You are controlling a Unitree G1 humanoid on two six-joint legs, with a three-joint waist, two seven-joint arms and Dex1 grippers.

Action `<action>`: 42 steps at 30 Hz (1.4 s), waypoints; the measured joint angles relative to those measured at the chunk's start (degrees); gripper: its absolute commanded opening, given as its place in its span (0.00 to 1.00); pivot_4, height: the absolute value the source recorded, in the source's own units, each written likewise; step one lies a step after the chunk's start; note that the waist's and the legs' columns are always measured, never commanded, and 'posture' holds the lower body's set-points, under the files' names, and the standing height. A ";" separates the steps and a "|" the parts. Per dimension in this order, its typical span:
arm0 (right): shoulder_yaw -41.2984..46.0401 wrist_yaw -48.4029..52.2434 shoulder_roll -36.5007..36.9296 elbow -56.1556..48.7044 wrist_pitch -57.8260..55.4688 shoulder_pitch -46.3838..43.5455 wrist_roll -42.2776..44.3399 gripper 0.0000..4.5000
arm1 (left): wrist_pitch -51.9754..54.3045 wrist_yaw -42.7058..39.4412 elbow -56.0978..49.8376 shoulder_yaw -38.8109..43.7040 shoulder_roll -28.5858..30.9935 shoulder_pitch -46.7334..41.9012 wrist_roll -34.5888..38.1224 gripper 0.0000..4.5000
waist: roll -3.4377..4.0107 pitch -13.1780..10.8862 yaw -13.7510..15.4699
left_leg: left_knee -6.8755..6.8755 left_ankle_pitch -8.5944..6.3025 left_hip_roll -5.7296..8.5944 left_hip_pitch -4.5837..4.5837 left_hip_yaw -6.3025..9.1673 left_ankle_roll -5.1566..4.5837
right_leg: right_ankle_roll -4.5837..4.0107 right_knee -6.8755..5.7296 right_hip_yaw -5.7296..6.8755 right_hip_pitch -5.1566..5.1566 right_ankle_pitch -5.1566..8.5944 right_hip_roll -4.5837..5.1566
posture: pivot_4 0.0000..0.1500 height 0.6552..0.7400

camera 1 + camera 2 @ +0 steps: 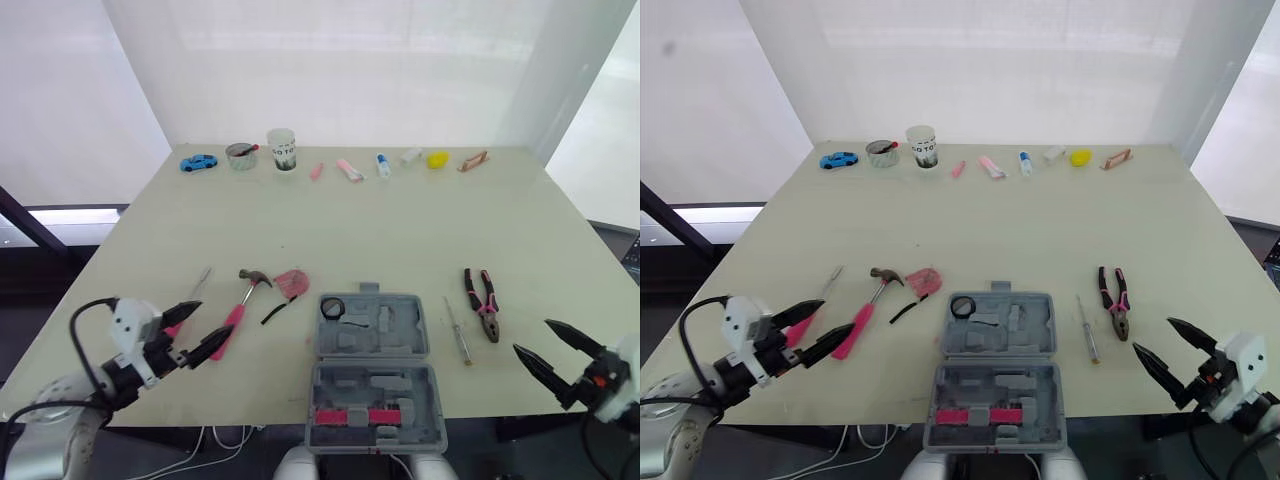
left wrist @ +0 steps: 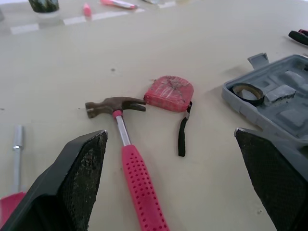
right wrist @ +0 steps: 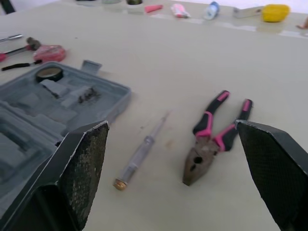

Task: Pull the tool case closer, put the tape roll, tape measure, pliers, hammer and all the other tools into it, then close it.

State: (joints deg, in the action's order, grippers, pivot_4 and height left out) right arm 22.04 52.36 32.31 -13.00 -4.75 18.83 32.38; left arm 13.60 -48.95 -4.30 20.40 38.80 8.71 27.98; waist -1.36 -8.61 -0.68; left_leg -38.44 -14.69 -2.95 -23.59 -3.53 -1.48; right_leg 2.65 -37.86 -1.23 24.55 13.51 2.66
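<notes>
Case: tool case lies open at near edge of table, tape roll inside.
Left gripper: jaws spread beside hammer; should close squarely across pink handle.
Right gripper: jaws spread, near pliers.

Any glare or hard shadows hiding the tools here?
Left eye view: bright backdrop behind the table, yet hammer and pliers read clearly. Left wrist view: just soft shadow under the tape measure. Right wrist view: sheen along the table's far edge, none on the screwdriver.
</notes>
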 measured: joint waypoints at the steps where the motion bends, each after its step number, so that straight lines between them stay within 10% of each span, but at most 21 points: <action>1: -0.90 0.21 0.88 -1.04 -0.98 -0.89 0.21 0.98 | 1.33 1.35 -0.39 -1.04 -0.13 -0.74 -0.86 1.00 | 0.00 0.00 0.02 | -0.01 0.00 0.00 0.00 0.00 0.00 | 0.00 0.00 0.00 -0.01 0.00 0.00 | 1.00 1.00; 17: -9.14 1.67 5.59 -11.62 -13.10 -13.19 5.97 0.98 | 10.93 23.01 -2.59 -14.30 -16.01 -11.36 -9.83 1.00 | -0.10 0.02 0.24 | -0.09 0.01 0.24 -0.03 0.31 -0.01 | 0.05 0.00 0.12 -0.18 -0.03 0.02 | 1.00 1.00; 28: -10.52 2.45 5.55 -9.82 -12.54 -16.38 4.31 0.98 | 5.15 23.76 10.24 -18.45 -19.78 -17.94 -15.13 1.00 | -0.10 0.02 0.52 | -0.21 0.01 0.28 -0.03 0.63 -0.01 | 0.05 0.03 0.34 -0.37 -0.03 0.02 | 1.00 1.00; 35: -11.05 2.34 5.48 -9.41 -12.40 -16.41 3.44 1.00 | 3.45 22.84 11.76 -18.62 -19.53 -17.83 -16.16 0.43 | -0.09 0.03 0.52 | -0.21 0.01 0.28 -0.01 0.75 -0.01 | 0.05 0.03 0.36 -0.40 -0.03 0.03 | 1.00 1.00; 42: -11.09 2.20 5.20 -9.50 -12.39 -16.09 3.08 1.00 | 2.49 22.64 12.36 -18.75 -19.94 -17.94 -17.32 0.43 | -0.09 0.03 0.61 | -0.21 0.01 0.28 0.04 0.76 -0.01 | 0.05 0.03 0.37 -0.45 -0.03 0.03 | 1.00 1.00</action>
State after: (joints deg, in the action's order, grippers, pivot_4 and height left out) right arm 10.95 54.56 37.51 -22.50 -17.14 2.74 35.46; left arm 16.09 -26.31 8.06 1.65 18.86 -9.23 10.66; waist -1.45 -8.59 -0.06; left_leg -38.65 -14.69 -2.67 -23.55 -2.77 -1.49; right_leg 2.70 -37.83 -0.87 24.10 13.48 2.69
